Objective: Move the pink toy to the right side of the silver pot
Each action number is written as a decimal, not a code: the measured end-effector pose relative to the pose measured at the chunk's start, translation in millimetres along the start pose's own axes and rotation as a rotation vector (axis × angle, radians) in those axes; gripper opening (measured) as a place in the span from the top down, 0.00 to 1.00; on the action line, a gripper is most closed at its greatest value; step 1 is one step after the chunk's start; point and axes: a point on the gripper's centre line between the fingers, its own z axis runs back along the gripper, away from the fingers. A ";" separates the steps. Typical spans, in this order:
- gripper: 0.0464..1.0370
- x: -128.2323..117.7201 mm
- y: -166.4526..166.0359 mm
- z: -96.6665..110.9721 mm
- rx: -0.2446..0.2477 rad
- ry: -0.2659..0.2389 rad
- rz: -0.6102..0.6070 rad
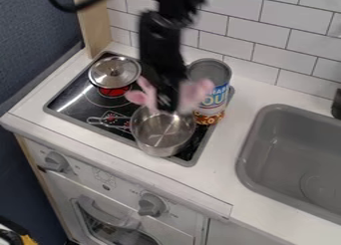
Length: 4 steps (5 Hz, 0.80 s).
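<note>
Pink toy (142, 95) hangs pinched in my gripper (170, 107) over the far rim of the silver pot (158, 149), so my move should run toward the right edge of the stovetop (200, 149).

From six o'clock (high, before the oven (156, 228)), the camera looks slantwise down, fairly near, toward tiles (283, 36) at one.

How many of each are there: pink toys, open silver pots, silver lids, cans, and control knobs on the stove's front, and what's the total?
Pink toys: 1
Open silver pots: 1
Silver lids: 1
Cans: 1
Front control knobs: 2
Total: 6
</note>
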 end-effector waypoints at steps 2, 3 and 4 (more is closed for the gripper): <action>0.59 -55.6 9.5 -50.2 0.040 -0.124 -0.136; 0.59 -63.3 3.5 -69.5 0.063 -0.153 -0.140; 0.59 -67.3 -4.0 -81.7 0.071 -0.174 -0.140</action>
